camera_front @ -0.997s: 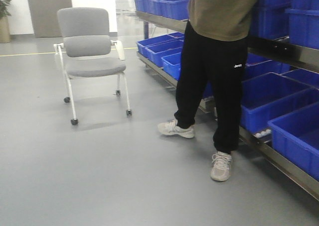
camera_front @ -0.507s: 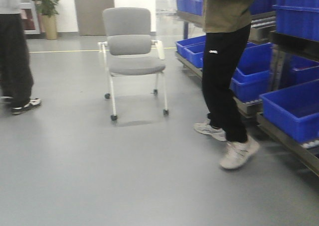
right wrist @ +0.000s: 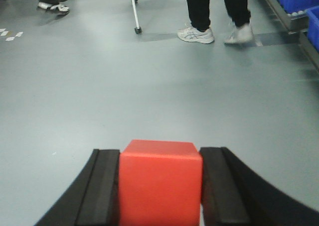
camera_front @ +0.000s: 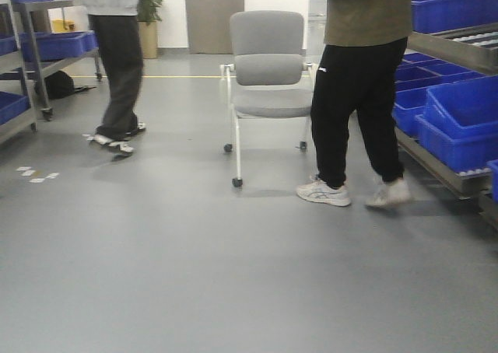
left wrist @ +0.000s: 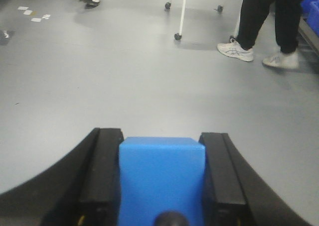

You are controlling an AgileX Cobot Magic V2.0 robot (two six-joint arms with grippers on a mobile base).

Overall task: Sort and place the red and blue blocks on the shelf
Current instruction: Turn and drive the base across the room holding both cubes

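In the left wrist view my left gripper [left wrist: 162, 136] is shut on the blue block [left wrist: 162, 178], held between its two black fingers above the grey floor. In the right wrist view my right gripper [right wrist: 160, 151] is shut on the red block [right wrist: 160, 183] in the same way. Neither gripper shows in the front view. A steel shelf rack [camera_front: 450, 48] with white roller tracks stands along the right side, some way ahead; its lower rail [camera_front: 437, 169] runs near the floor.
A person in black trousers [camera_front: 358, 96] stands by the right rack, next to a grey wheeled chair [camera_front: 268, 81]. A second person [camera_front: 117, 65] walks at the left near another rack [camera_front: 31, 57]. Large blue bins [camera_front: 459, 120] fill the right shelves. Open grey floor lies ahead.
The front view has swung left: the chair has shifted right in frame, and the second person and the left rack have come into view.
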